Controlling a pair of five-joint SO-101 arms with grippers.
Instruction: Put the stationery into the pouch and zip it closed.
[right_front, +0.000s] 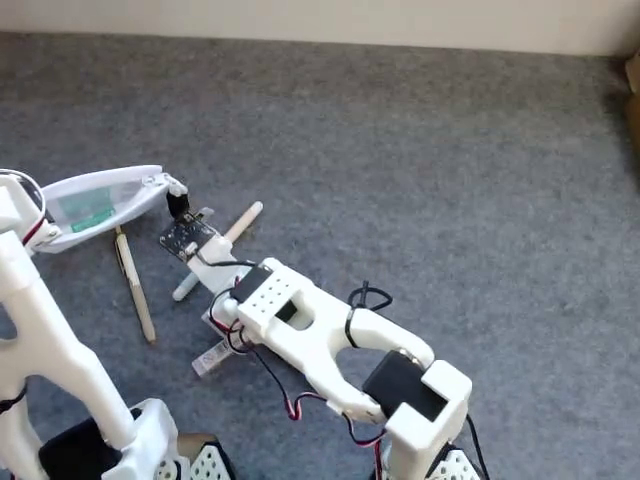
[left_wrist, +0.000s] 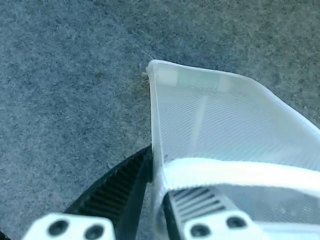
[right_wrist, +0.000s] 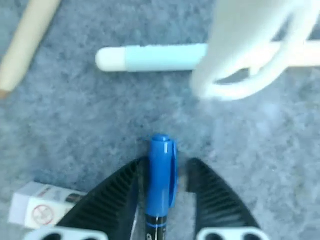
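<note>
Blue marker (right_wrist: 161, 167) is dead centre in the right wrist cam, cap end poking out past the right pincer (right_wrist: 166, 165). Jaws are narrowed around the barrel. One is pressed to it and a sliver of gap shows at the other, so I read it as not gripped yet. In the high view that pincer sits down on the bench, below and right of the end of the pouch (right_front: 100, 205), so the marker isn't lined up for the opening yet.

Left pincer (left_wrist: 156, 172) is clamped tight on the pouch's edge, mesh wall squeezed between both jaws. My read on why: it's holding the pouch up off the bench (right_front: 450, 150) with the end tilted toward the other arm, so the soft fabric gives a steady target and doesn't collapse flat.

Pouch contents: a greenish patch shows through the mesh in the high view. Something's in there, but I can't tell what. Can't see the zip state from any cam either. The end facing the marker looks open, which is a judgement.

Loose on the bench near the right pincer:
- pale blue pen (right_wrist: 150, 57), partly behind the pouch's loop
- wooden pencil (right_wrist: 25, 40)
- small white eraser box (right_wrist: 42, 210), just beside the jaw

So several pieces are outside the pouch and zipping is a long way off. Risk: a light grip would let the marker pivot on the pouch lip.
</note>
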